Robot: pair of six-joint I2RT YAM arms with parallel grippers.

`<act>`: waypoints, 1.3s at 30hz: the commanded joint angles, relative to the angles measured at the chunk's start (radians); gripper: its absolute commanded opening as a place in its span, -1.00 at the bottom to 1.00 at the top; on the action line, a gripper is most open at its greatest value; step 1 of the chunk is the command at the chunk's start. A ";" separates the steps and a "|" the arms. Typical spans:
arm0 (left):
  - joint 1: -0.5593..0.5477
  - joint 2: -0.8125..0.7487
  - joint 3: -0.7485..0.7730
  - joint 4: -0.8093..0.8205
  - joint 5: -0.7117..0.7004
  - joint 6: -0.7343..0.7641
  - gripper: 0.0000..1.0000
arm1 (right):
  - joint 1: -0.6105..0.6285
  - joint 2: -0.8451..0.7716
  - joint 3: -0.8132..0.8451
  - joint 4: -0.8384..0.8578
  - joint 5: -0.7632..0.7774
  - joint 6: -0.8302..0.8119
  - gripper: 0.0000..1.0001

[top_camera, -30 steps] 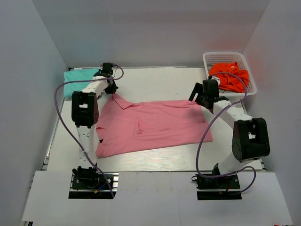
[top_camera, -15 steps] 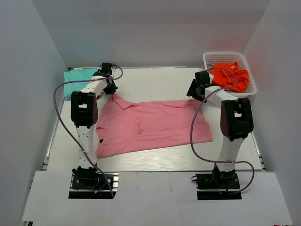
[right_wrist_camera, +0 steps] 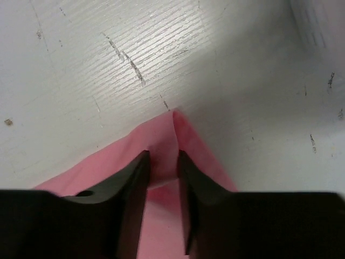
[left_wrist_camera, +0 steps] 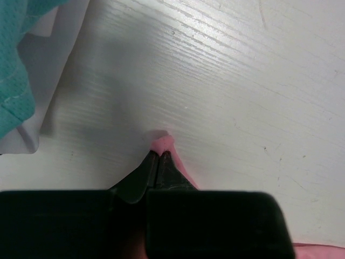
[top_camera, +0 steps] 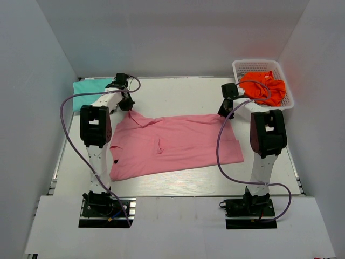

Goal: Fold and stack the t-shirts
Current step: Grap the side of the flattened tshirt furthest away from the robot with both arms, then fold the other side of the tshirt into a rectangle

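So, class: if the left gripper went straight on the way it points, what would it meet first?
Beyond the pink t-shirt corner it pinches, the left gripper would likely meet only bare table; the teal t-shirt lies off-line.

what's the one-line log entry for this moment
left gripper: shut on pink t-shirt far-left corner | right gripper: closing on its far-right corner | shirt: flat, unfolded | teal t-shirt: far left

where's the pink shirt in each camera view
Top external: pink shirt spread flat mid-table.
Left wrist: just its tip, lower centre, pinched in the left gripper.
Right wrist: a corner, lower centre, between the right gripper fingers.
Shared landmark: white table.
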 commanded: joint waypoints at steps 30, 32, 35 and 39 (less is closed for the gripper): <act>0.005 -0.768 -0.675 -0.142 0.076 -0.308 -1.00 | 0.019 -0.299 -0.219 0.074 0.030 -0.093 -1.00; 0.005 -0.812 -0.675 -0.172 0.053 -0.308 -1.00 | 0.019 -0.325 -0.228 0.065 0.051 -0.093 -1.00; -0.006 -0.866 -0.729 -0.161 0.064 -0.308 -1.00 | 0.020 -0.371 -0.263 0.065 0.053 -0.098 -1.00; 0.003 -0.916 -0.764 -0.214 0.060 -0.308 -1.00 | 0.014 -0.414 -0.311 0.062 0.050 -0.104 -1.00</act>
